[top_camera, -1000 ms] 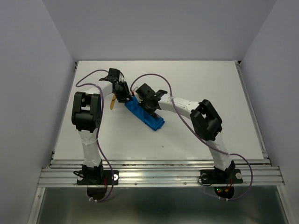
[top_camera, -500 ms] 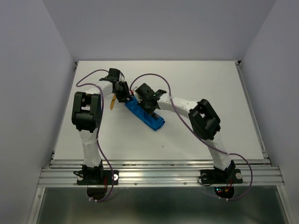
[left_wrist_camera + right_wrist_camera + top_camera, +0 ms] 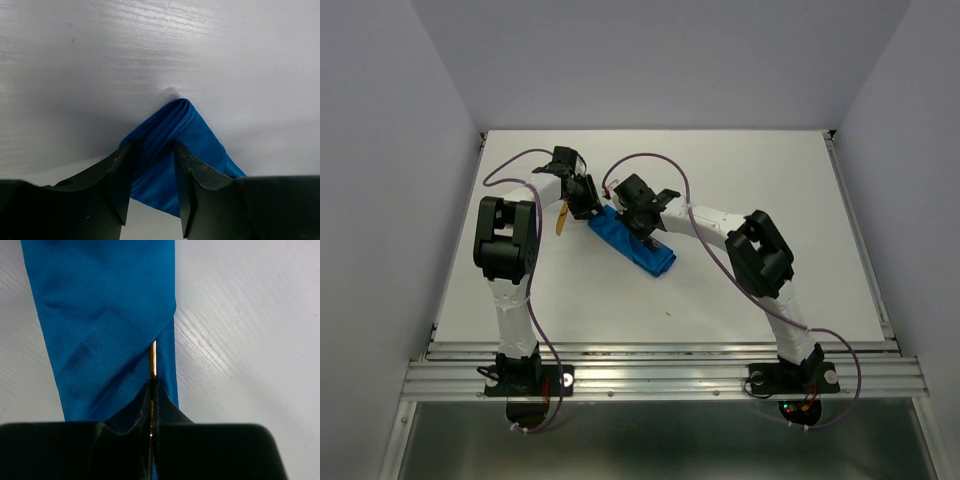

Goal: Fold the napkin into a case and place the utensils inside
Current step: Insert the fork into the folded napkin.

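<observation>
The case lay on the white surface. It was a narrow blue strip whose long axis slanted from a far-left end to a near-right end in the overhead view. Both arms crowded over its far-left end and hid part of it from above. The left fingers stood parted astride the case's folded corner, with cloth filling the gap between them; whether they pressed it could not be told. The right fingers were closed on a thin golden utensil, which ran along the case's length with its far end hidden under a diagonal flap of cloth. The other utensil lay just left of the case, beside the left arm.
</observation>
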Robot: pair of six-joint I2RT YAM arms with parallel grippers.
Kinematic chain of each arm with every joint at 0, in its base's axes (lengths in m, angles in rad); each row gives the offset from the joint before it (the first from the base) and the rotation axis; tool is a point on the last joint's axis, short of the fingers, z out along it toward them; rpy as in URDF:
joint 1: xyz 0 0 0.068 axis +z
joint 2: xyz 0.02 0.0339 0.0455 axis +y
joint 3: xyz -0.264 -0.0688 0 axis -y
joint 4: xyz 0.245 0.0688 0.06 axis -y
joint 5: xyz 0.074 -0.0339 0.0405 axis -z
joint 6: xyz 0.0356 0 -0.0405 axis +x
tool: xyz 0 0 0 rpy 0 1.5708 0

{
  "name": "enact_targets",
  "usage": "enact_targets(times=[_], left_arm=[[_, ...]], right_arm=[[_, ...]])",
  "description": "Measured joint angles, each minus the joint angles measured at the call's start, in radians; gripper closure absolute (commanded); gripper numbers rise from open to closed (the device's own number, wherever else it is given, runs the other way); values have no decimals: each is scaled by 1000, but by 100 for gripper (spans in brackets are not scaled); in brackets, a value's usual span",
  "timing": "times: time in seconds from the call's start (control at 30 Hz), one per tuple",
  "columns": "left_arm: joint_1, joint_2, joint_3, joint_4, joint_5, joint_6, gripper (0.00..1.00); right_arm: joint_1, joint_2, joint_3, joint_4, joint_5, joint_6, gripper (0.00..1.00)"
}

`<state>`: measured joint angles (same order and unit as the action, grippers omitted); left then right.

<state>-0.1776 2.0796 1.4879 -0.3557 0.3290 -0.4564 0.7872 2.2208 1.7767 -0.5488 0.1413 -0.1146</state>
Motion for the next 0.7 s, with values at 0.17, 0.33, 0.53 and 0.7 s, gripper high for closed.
enact_targets(times=[0.17,0.33,0.53,0.7], left_arm=[[-4,1,0,3,2,0,52],[-5,1,0,4,3,0,52],[-4,3,0,6,8,4,52],[-4,4,0,7,11,6,52]], right_arm=[[-9,0,-11,12,-7,6,99],[-9,0,-18,24,-7,5,99],[-9,0,-20,28,-7,2,99],[-9,0,-20,30,-8,2,90]])
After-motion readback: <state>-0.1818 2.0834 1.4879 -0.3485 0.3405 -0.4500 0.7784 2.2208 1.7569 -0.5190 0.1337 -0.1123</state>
